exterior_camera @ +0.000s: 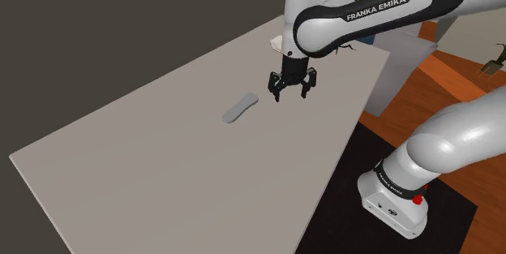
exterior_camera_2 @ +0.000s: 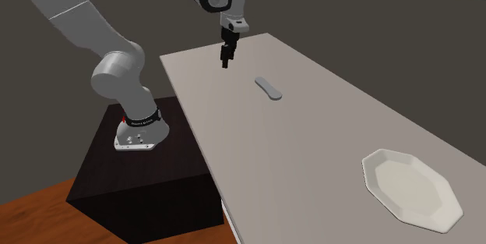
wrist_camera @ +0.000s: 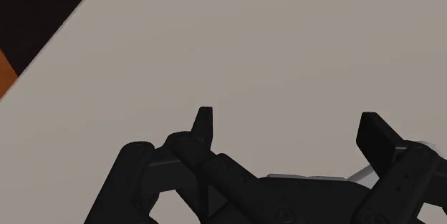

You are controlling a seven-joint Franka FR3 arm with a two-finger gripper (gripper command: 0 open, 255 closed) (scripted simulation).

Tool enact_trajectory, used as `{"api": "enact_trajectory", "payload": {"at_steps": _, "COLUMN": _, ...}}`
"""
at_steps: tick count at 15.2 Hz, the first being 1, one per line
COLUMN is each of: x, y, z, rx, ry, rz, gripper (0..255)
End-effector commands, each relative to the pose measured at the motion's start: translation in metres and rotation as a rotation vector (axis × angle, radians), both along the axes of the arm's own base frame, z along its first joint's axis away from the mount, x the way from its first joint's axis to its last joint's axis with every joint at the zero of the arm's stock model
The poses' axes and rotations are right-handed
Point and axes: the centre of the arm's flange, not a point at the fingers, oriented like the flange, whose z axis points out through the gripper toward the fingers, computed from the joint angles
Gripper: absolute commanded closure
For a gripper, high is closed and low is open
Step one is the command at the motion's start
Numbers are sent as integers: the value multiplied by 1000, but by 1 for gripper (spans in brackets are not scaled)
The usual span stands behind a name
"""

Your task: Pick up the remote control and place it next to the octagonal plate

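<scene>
Currently the claw [exterior_camera: 292, 94] hangs empty, fingers spread wide, over the bare counter [exterior_camera: 162, 179] with the grey remote control [exterior_camera: 240, 108] lying flat nearby, so we should centre over its middle, span its narrow width, then descend.

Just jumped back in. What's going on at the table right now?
The Franka arm holds its black gripper above the light table, fingers apart with nothing between them. The grey remote control lies flat on the table a little way from the gripper, not yet touched. The white octagonal plate sits toward the other end of the table, far from both. The pick has not yet begun.
</scene>
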Motion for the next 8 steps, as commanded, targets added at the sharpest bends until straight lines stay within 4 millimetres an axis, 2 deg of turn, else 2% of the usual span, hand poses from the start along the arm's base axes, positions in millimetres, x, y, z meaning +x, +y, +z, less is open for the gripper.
{"api": "enact_trajectory", "payload": {"at_steps": 1, "x": 16, "y": 11, "z": -17, "rx": -3, "ry": -14, "rz": -78, "gripper": 0}}
{"api": "enact_trajectory", "payload": {"at_steps": 8, "x": 79, "y": 38, "z": -70, "rx": -20, "ry": -55, "rz": -327, "gripper": 0}}
